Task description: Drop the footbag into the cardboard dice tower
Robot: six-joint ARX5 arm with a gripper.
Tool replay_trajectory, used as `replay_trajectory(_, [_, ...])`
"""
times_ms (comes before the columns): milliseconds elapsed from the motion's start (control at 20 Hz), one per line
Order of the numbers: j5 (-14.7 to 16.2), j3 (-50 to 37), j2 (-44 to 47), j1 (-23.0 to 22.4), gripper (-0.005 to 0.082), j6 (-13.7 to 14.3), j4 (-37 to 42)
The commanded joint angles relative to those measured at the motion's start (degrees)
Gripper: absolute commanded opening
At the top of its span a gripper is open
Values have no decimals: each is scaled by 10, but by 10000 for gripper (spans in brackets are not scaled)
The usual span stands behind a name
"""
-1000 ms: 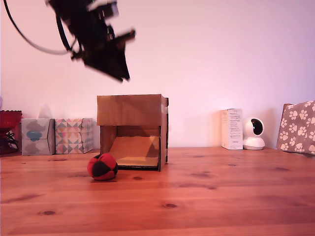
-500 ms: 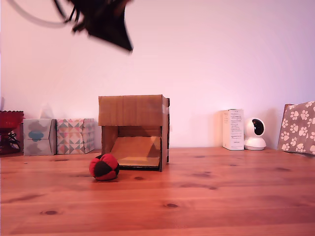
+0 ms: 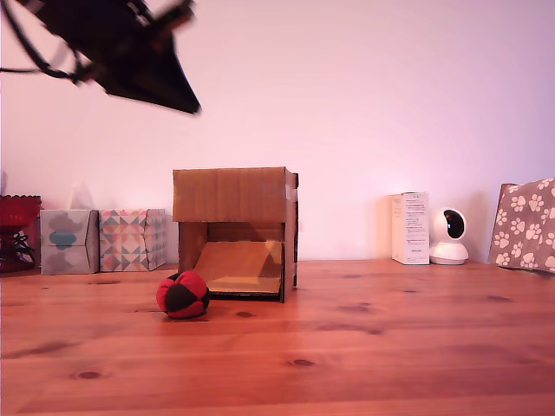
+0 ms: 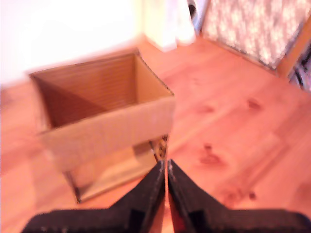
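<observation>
My fingers (image 4: pixel 166 182), closed and empty, must pinch the soft red-and-black stitched footbag (image 3: pixel 182 295) across its yielding middle.

— What's on your knotty orange-brown pine tabletop (image 3: pixel 364 347) around the brown corrugated cardboard dice tower (image 3: pixel 234 230)?

— You have the small red-and-black stitched footbag (image 3: pixel 182 295) lying just in front of the tower's lower corner, toward the exterior view's left. Further left of the tower stand two small patterned boxes (image 3: pixel 100 240). To the tower's right you'll see a white upright carton (image 3: pixel 409 228), then a round white camera (image 3: pixel 449 237).
</observation>
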Motion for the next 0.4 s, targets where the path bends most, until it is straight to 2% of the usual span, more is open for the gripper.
replay_trajectory(0, [-11, -50, -9, 1, -20, -13, 30])
replay_trajectory(150, [-28, -113, -56, 1, -20, -23, 66])
replay_trajectory(250, [-49, -147, -90, 1, -20, -28, 69])
replay_trajectory(350, [-54, -177, -123, 1, -20, -37, 67])
